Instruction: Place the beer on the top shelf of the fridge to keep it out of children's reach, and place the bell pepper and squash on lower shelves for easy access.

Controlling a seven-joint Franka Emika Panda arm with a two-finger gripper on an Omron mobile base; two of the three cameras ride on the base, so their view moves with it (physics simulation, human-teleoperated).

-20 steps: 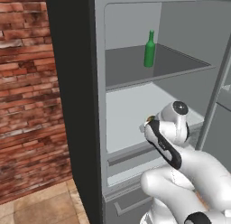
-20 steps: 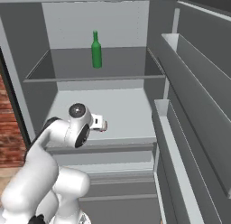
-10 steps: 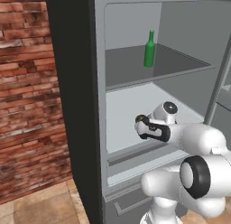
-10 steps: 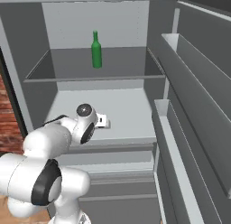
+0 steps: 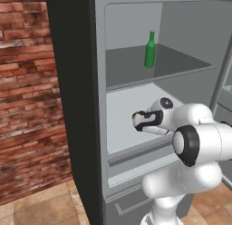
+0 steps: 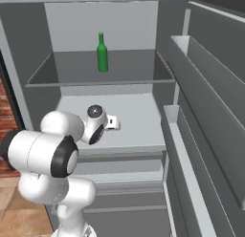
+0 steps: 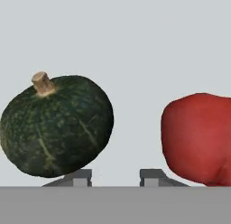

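The green beer (image 5: 150, 50) (image 6: 102, 53) stands upright on the dark top shelf (image 5: 131, 70) (image 6: 72, 71) of the fridge (image 5: 72, 83). My gripper (image 5: 136, 121) (image 6: 115, 122) reaches in over the pale lower shelf (image 5: 120, 106) (image 6: 139, 116). In the hand view the dark green squash (image 7: 56, 126) lies just beyond the left fingertip, and the red bell pepper (image 7: 198, 137) rests to the right. The gripper (image 7: 116, 177) is open a little, with nothing between its fingers.
The fridge door with its long grey bins (image 6: 191, 135) stands open on the right. A brick wall (image 5: 27, 106) and the fridge's dark side panel close off the left. A grey drawer front (image 5: 131, 201) sits below the shelf.
The arm's elbow has swung up, and the hand has shifted a little left over the pale shelf. The beer has stayed put.
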